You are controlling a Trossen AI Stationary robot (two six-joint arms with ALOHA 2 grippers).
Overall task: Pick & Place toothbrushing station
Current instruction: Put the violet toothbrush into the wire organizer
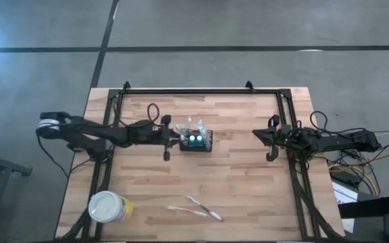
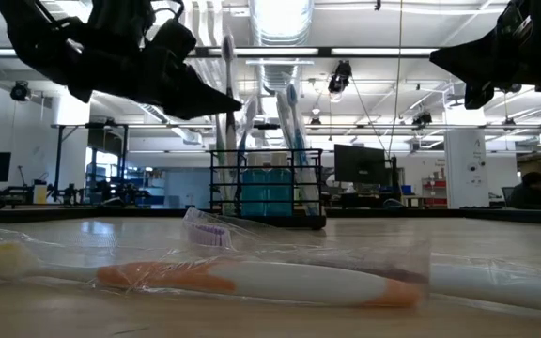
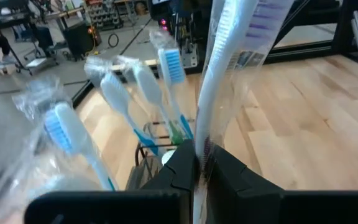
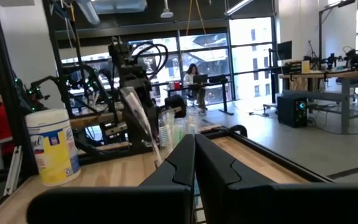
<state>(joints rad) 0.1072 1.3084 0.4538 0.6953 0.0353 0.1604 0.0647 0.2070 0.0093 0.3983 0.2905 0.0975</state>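
While the left claw point(image 3: 199, 163) is pinching a wrapped toothbrush point(image 3: 229, 68) just above the black wire-mesh caddy point(image 1: 196, 141) sitting mid-bench, its crinkly wrapper is risking a snag on brushes already standing inside, the right claw point(image 1: 270, 140) waiting pressed together.
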